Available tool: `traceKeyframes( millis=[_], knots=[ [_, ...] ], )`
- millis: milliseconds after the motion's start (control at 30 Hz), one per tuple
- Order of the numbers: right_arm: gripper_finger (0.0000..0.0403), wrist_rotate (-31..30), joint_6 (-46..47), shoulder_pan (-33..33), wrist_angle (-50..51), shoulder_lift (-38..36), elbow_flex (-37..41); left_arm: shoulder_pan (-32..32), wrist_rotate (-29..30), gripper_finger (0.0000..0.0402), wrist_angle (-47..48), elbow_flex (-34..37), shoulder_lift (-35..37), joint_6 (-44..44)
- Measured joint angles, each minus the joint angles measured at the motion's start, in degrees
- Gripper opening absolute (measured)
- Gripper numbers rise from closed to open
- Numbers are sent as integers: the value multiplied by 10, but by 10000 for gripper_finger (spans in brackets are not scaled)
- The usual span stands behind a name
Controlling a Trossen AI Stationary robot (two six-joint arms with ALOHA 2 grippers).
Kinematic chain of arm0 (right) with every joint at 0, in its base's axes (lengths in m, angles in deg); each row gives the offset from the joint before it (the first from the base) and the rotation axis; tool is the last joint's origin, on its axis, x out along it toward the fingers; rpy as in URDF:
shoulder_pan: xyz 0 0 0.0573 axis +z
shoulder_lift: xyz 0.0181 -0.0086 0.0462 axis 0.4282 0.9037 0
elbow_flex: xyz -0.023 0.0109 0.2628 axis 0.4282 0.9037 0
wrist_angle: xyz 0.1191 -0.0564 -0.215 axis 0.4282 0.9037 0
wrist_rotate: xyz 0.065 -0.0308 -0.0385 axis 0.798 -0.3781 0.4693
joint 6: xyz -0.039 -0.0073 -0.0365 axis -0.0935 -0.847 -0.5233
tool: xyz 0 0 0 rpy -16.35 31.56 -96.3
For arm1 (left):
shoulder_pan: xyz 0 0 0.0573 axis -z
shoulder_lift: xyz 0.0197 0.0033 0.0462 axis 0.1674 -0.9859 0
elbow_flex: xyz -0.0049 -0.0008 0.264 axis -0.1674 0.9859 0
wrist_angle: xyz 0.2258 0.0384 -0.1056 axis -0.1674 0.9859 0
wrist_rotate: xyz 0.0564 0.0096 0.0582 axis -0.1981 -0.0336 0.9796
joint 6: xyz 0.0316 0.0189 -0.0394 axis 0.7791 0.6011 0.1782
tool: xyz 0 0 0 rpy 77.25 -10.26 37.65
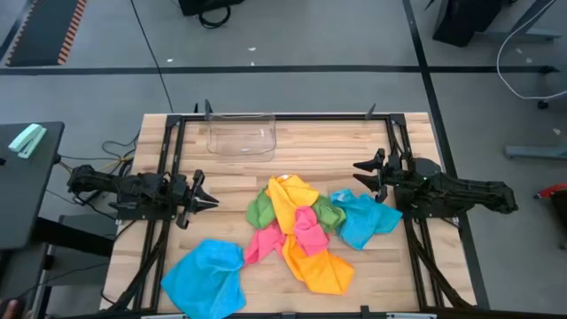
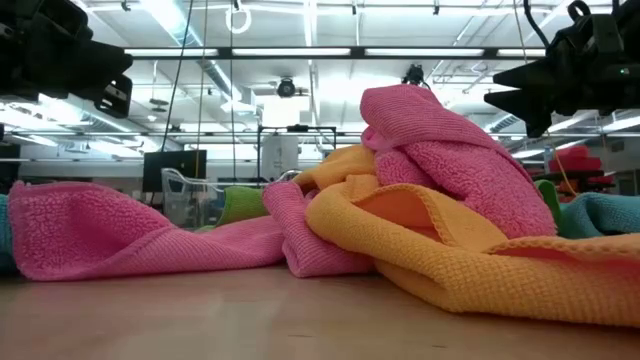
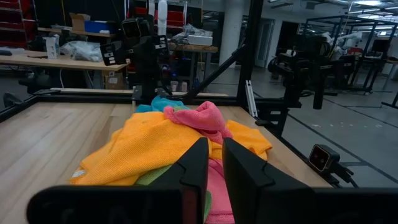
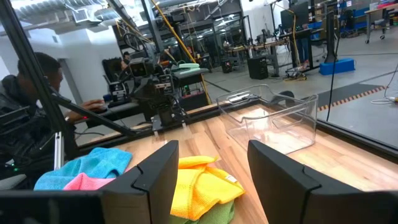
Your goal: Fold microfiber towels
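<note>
Several microfiber towels lie crumpled in a pile at the table's middle: a pink one on top, a green one (image 1: 260, 211), an orange-yellow one and another orange one (image 1: 321, 270). A blue towel (image 1: 365, 217) lies at the pile's right, and another blue towel (image 1: 205, 276) lies alone at the near left. My left gripper (image 1: 205, 193) hovers left of the pile, its fingers (image 3: 216, 149) only a narrow gap apart with nothing between them. My right gripper (image 1: 365, 173) hovers open just right of the pile, above the blue towel's far edge.
A clear plastic bin (image 1: 241, 136) stands at the table's far edge, behind the pile. Bare wood shows at the far left (image 1: 177, 151) and near right (image 1: 390, 275). A dark frame rail (image 1: 399, 177) runs along each side. A person (image 4: 31, 99) sits beyond the table's left side.
</note>
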Motion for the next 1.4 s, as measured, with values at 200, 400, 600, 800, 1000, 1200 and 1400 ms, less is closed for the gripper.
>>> traceKeyframes(
  millis=[200, 400, 600, 800, 1000, 1200, 1400],
  knots=[
    [201, 0, 0, 0, 0, 0, 0, 0, 0, 57, 0, 0, 0, 0],
    [201, 0, 0, 0, 0, 0, 0, 0, 0, 51, 0, 0, 0, 0],
    [201, 0, 0, 0, 0, 0, 0, 0, 0, 57, 0, 0, 0, 0],
    [201, 0, 0, 0, 0, 0, 0, 0, 0, 57, 0, 0, 0, 0],
    [201, 0, 0, 0, 0, 0, 0, 0, 0, 51, 0, 0, 0, 0],
    [201, 0, 0, 0, 0, 0, 0, 0, 0, 58, 0, 0, 0, 0],
    [201, 0, 0, 0, 0, 0, 0, 0, 0, 56, 0, 0, 0, 0]
  ],
)
